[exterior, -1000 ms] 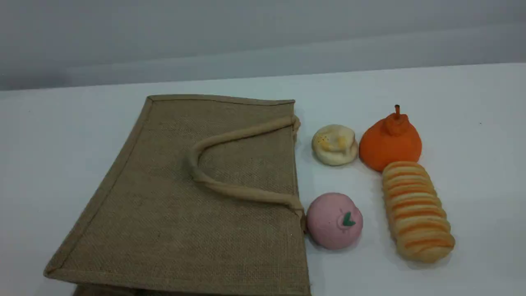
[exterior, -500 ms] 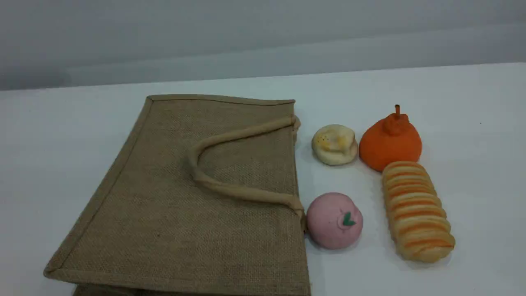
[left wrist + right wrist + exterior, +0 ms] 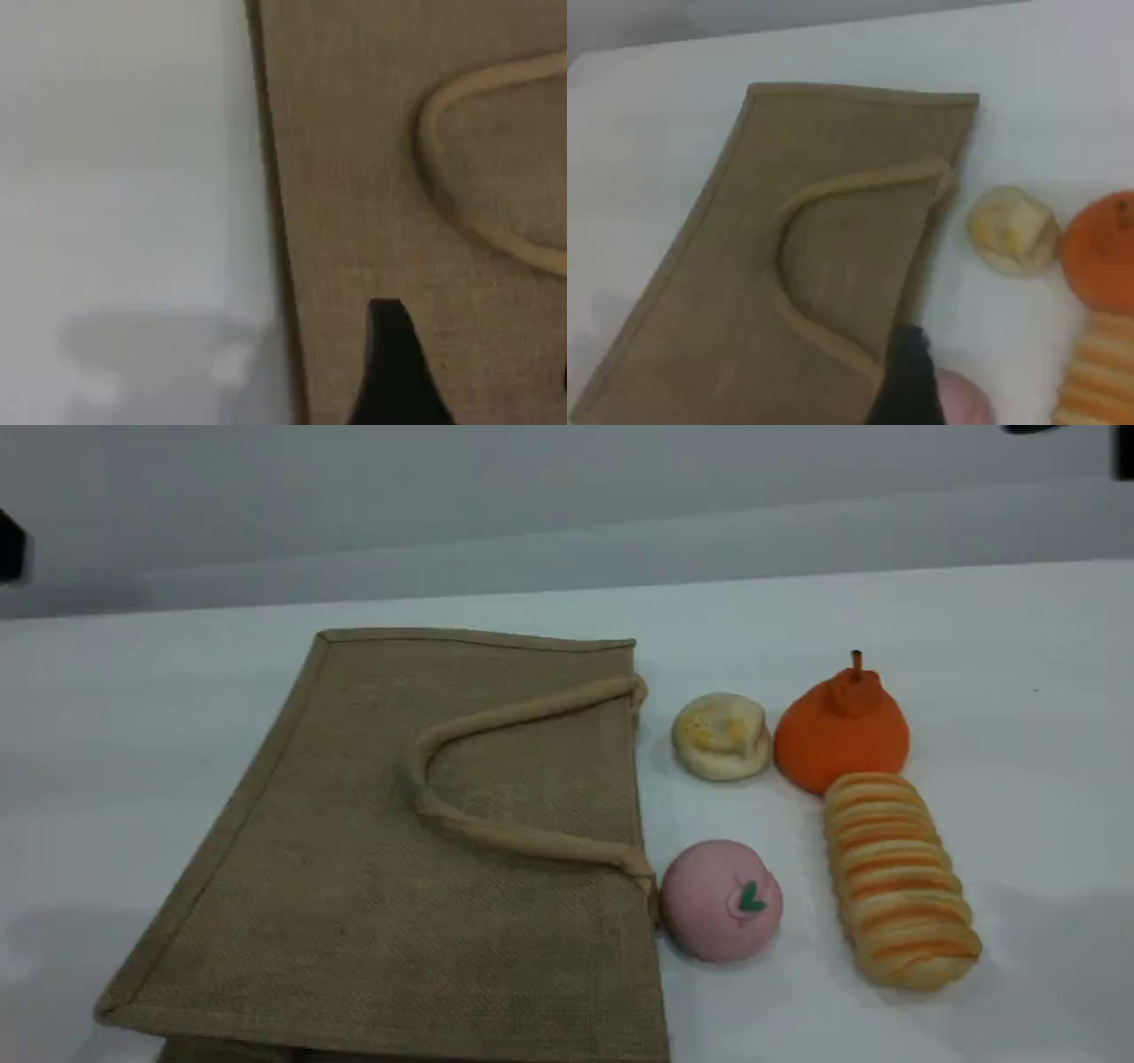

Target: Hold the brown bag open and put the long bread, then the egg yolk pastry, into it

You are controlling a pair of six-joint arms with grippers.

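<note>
The brown bag (image 3: 425, 850) lies flat on the table (image 3: 1019, 691), mouth facing the foods, handle (image 3: 496, 833) draped across it. Best opening move, I'd say: pinch only the top layer by that handle. The left gripper (image 3: 478, 372) hangs high to the left of the bag; the right gripper (image 3: 908, 381) hangs high to the right of the foods. Neither holds anything; jaw spread unclear. The long bread (image 3: 899, 881) and egg yolk pastry (image 3: 722, 735) wait rightward.

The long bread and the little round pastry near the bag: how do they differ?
The long bread is an elongated loaf ridged with orange and cream stripes; the egg yolk pastry is small, round and cream-white with a yellow blotch. The bread lies nearer the camera and farther from the brown bag; the pastry sits close to its mouth. Both rest untouched on the table.
</note>
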